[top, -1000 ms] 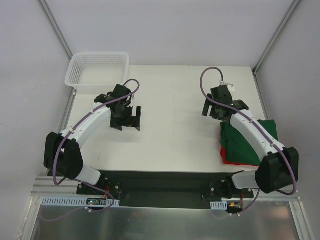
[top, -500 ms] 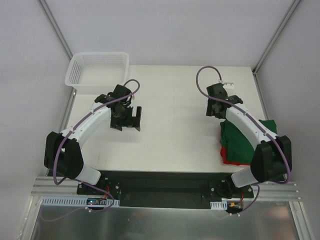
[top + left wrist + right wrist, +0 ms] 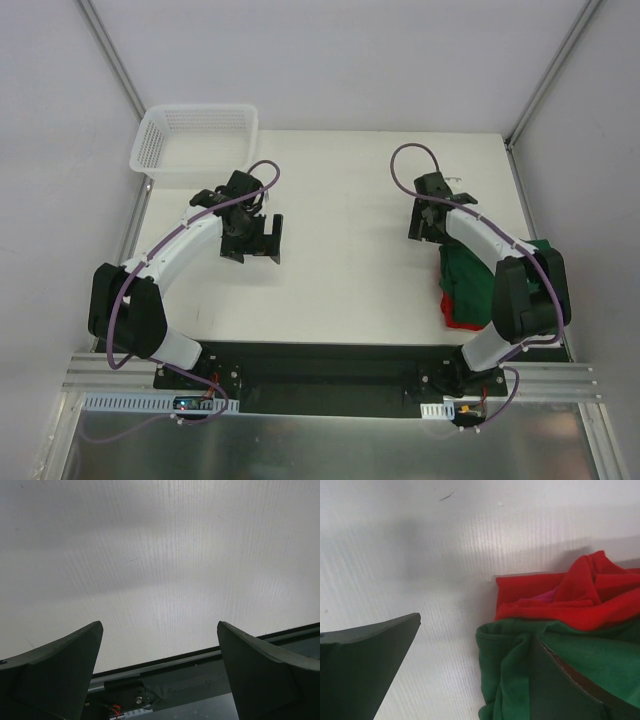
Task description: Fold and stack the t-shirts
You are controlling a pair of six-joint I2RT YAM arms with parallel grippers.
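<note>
Green and red t-shirts piled at the right edge of the surface [image 3: 340, 190].
The green t-shirt [image 3: 505, 672] is laid over the red t-shirt [image 3: 555, 592] (both rumpled); the left tool [image 3: 253, 248] and right tool [image 3: 423, 230] are seen open, empty.

Right arm [image 3: 488, 240] folded inward over the t-shirts [image 3: 466, 290] (right hand [image 3: 422, 227] lowered).

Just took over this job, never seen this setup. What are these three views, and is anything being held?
Two white robot arms are bolted at the table's near edge. The overhead picture shows both; the other two come from a camera on each wrist, its dark fingers at the bottom. The left gripper hangs open over bare table. The right gripper, also open, is at the edge of a pile: the green t-shirt lying on the red t-shirt. A basket sits at the far left corner. Nothing is held.
</note>
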